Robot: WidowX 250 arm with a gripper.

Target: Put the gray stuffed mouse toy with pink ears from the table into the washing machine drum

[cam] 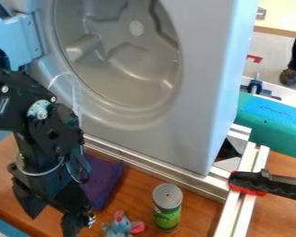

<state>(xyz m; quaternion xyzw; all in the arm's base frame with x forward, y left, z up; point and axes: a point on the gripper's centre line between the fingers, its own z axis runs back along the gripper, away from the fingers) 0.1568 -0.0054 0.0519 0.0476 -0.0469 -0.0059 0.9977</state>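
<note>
Since the gripper (52, 222), wide and empty, hangs beside purple cloth (103, 179) and plush toy (120, 227) on the tabletop (137, 186), a low sideways swing could snag the cloth or shove the toy into the can (167, 209).

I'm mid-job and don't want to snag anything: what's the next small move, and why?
I'd probably keep the gripper at this height during any sideways shift. Its open fingers hang close to the plush mouse and the purple cloth, but are high enough to clear either one.

Can (167, 209) right of plush mouse (120, 227), cloth (103, 181) behind mouse, washer (190, 134) behind can
</note>
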